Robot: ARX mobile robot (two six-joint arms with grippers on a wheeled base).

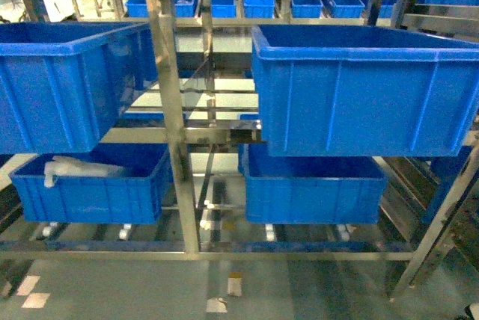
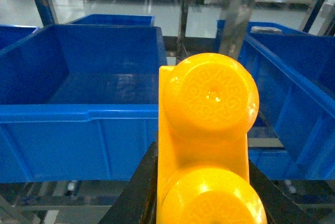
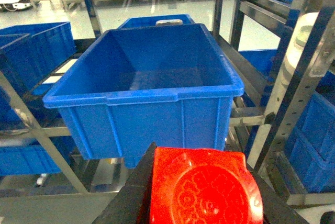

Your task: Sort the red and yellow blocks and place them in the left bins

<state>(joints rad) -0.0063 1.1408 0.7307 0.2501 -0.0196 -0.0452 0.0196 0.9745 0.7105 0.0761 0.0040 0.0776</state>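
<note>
In the left wrist view a yellow block (image 2: 209, 109) with two round studs stands between the black fingers (image 2: 137, 192) of my left gripper (image 2: 203, 182), which is shut on it. An open blue bin (image 2: 78, 113) lies just ahead and to the left of it. In the right wrist view my right gripper (image 3: 204, 192) is shut on a red block (image 3: 201, 185) with a round stud. Another blue bin (image 3: 141, 97) stands straight ahead of it. Neither gripper shows in the head view.
A steel rack (image 1: 174, 111) carries two upper blue bins (image 1: 60, 81) (image 1: 359, 88) and two lower ones (image 1: 90, 189) (image 1: 314, 185). White wrapping (image 1: 71, 167) lies in the lower left bin. More racks of bins stand behind. A steel upright (image 3: 303, 88) is close on the right.
</note>
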